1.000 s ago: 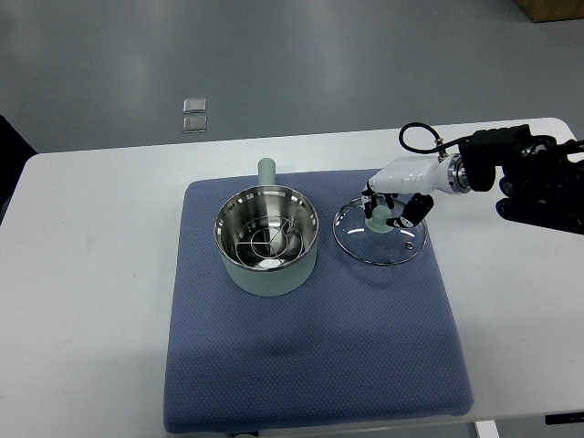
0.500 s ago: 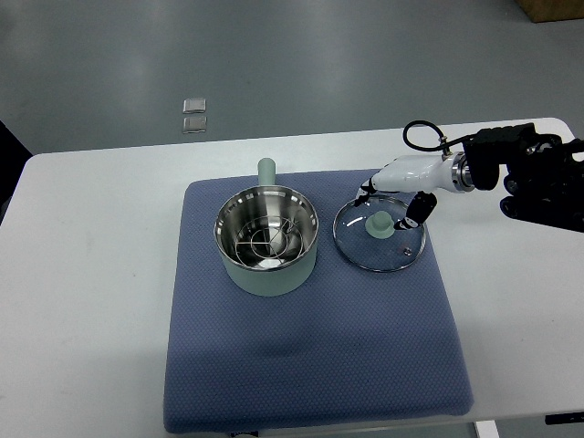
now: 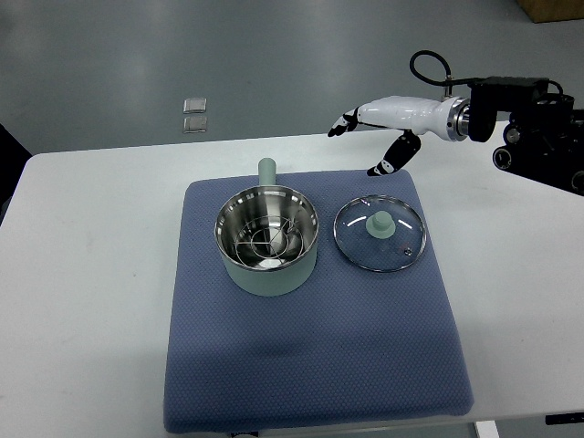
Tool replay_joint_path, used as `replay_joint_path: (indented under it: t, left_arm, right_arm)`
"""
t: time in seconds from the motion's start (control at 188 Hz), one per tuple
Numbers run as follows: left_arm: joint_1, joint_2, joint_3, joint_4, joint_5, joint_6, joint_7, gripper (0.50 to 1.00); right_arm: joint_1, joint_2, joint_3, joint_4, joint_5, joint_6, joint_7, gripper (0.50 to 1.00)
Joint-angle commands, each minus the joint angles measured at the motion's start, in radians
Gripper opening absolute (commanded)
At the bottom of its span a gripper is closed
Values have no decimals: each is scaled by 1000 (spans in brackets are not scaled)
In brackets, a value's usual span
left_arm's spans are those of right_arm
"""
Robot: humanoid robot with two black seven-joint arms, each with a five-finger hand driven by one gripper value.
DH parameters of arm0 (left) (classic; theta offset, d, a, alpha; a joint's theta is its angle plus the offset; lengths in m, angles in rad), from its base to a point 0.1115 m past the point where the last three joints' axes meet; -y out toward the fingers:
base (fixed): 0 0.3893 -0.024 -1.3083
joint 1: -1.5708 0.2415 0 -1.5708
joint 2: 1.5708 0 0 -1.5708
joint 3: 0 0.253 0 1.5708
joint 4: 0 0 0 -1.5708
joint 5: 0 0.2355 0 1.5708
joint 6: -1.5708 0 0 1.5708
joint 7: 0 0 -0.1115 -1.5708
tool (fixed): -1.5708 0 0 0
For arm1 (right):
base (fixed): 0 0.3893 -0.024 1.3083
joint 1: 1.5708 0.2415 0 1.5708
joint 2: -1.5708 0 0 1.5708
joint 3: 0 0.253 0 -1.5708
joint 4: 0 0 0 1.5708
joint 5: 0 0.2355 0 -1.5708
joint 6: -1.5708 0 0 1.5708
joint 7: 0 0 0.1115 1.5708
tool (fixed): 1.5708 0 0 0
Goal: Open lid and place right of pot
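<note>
We found the white bench (image 3: 91, 274) carrying a blue mat (image 3: 310, 365), and on the mat, towards its nine o'clock side, stood the pale green pot (image 3: 267, 242), uncovered, with a wire rack visible inside its steel bowl and its stub handle (image 3: 266, 171) pointing to twelve o'clock. Just at three o'clock of the pot, close beside it but not touching, lay the glass lid (image 3: 380, 234), flat on the mat with its green knob (image 3: 380, 223) upright. Up at about one o'clock of the lid, well clear of it, we saw the right hand (image 3: 379, 137) hanging in the air over the mat's far edge, fingers spread and loose, grasping nothing. No left arm showed anywhere. We judged the placing step finished: the lid was off and sat to the right of the pot, as the task asked. What remained, in our reading, was only the retreat, which called for carrying the arm clear towards three o'clock without dipping towards the knob or brushing the lid's rim.
</note>
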Motion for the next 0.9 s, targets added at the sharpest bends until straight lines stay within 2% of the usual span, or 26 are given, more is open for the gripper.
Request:
replay_joint_path:
  t: [0.0,0.16,0.218,0.292,0.346,0.351,0.362,0.564,0.649,0.654,0.697,0.888,0.893]
  left_arm:
    - [0,0,0,0,1,0,-1,1000]
    - [0,0,0,0,1,0,-1,1000]
    - [0,0,0,0,1,0,-1,1000]
    - [0,0,0,0,1,0,-1,1000]
    - [0,0,0,0,1,0,-1,1000]
    - [0,0,0,0,1,0,1,1000]
    - [0,0,0,0,-1,0,1,1000]
    - [0,0,0,0,1,0,-1,1000]
    - [0,0,0,0,1,0,-1,1000]
    - [0,0,0,0,1,0,1,1000]
    - [0,0,0,0,1,0,1,1000]
    - [2,0,0,0,1,0,1,1000]
    - [0,0,1,0,1,0,-1,1000]
  right_arm:
    - [-82,-14,172,-6,6,33,-13,819]
    - [-263,1,517,-37,4,60,-65,825]
    - [-341,38,673,-52,3,55,-89,856]
    - [-423,98,851,-57,1,50,-125,856]
    - [-423,98,852,-57,1,50,-125,856]
    - [-470,130,959,-59,1,50,-152,856]
    - [-481,138,985,-59,3,52,-158,856]
    - [-644,297,1342,-56,10,63,-227,860]
    - [-661,320,1388,-56,14,67,-241,862]
    - [-677,354,1448,-56,15,73,-262,870]
    - [-688,380,1491,-54,15,76,-275,889]
    - [-731,435,1586,-56,15,104,-303,891]
    - [-748,451,1614,-56,15,125,-316,891]
